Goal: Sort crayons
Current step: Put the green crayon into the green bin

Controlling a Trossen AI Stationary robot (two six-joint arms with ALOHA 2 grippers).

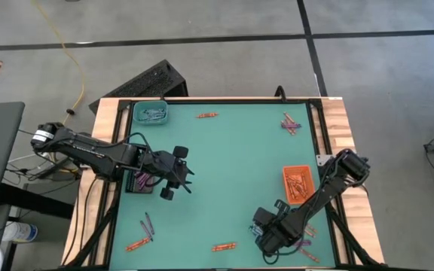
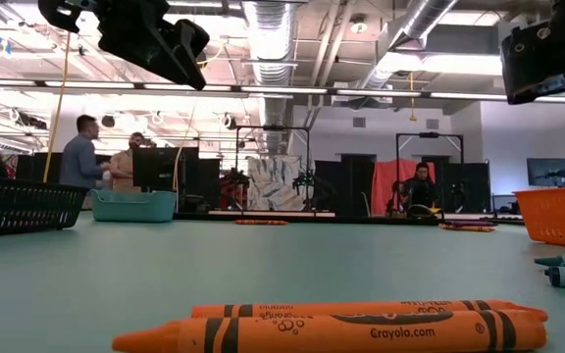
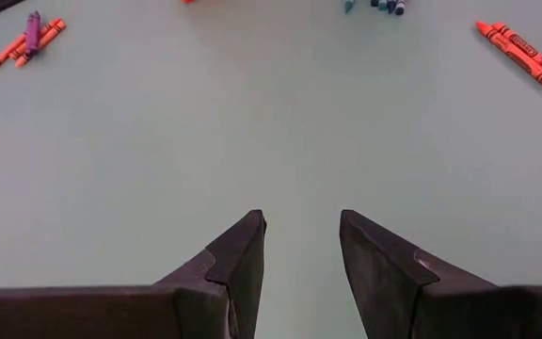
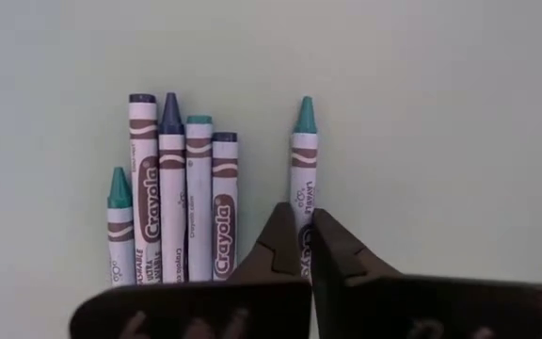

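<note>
1. Open green mat point(image 1: 232, 165) runs across the table's middle, from the left gripper point(image 1: 178, 175) to the orange tray point(image 1: 298, 184), with nothing lying on it.
2. The left gripper's spread fingers point(image 3: 243, 259) hang over bare mat; loose crayons lie only well beyond them.
3. At the near right corner, the right gripper point(image 4: 307, 247) sits closed beside a row of five crayons point(image 4: 172, 188), with one teal-tipped crayon point(image 4: 304, 160) right at its tips.
4. Along the near edge, orange crayons point(image 1: 224, 246) block a low sweep.
5. The teal tray point(image 1: 150, 113) fills the far left corner.
</note>
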